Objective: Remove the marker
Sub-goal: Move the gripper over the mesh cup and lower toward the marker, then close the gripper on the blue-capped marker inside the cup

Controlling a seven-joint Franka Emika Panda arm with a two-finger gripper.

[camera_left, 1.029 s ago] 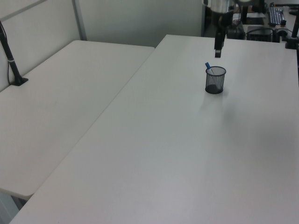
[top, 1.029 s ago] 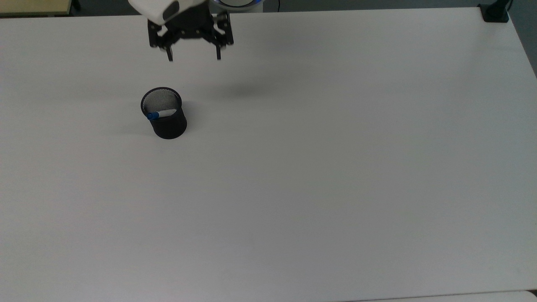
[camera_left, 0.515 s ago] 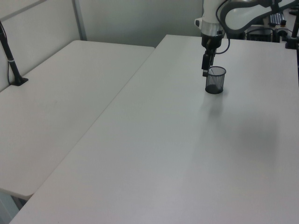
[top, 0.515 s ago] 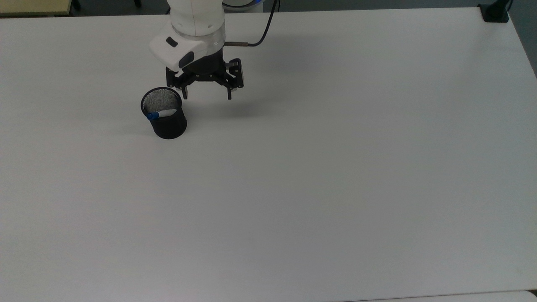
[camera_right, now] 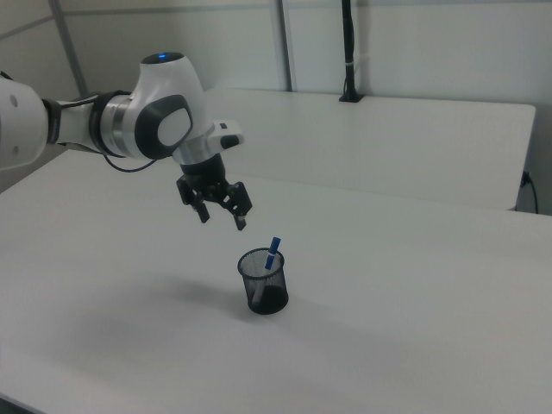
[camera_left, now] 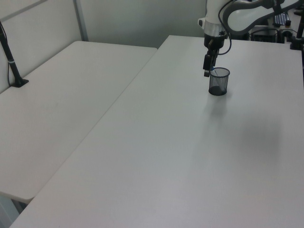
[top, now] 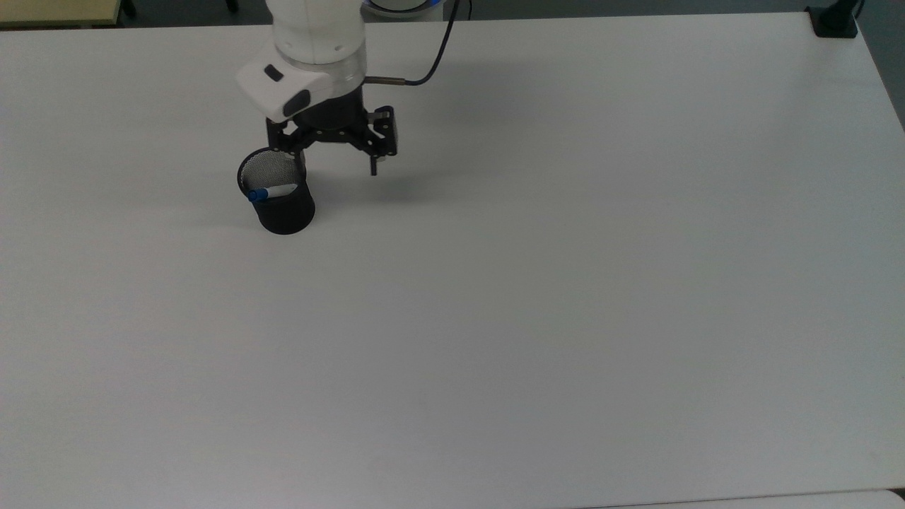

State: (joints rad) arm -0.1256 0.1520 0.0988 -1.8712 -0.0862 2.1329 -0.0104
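The marker (top: 269, 192) leans inside a black mesh cup (top: 286, 212), its blue cap at the rim on the top view's left. In the right view the marker (camera_right: 272, 253) pokes out of the cup (camera_right: 263, 289) with its blue cap uppermost. My gripper (top: 336, 168) is open and holds nothing; it hangs just to the top view's right of the cup and above rim height. In the right view the gripper (camera_right: 223, 221) hovers up and to the left of the cup. In the left view the gripper (camera_left: 206, 72) stands against the cup (camera_left: 219, 83), at its left rim.
The cup stands on a wide white table (top: 537, 297). A black clamp base (top: 834, 21) sits at its corner in the top view's upper right. A second white table (camera_left: 57, 104) adjoins on the left view's left, with a black post (camera_left: 12, 64).
The gripper came down from the top view's upper edge towards the cup, then shifted slightly to the top view's left, nearer the rim. It stayed open. Cup and marker have not moved.
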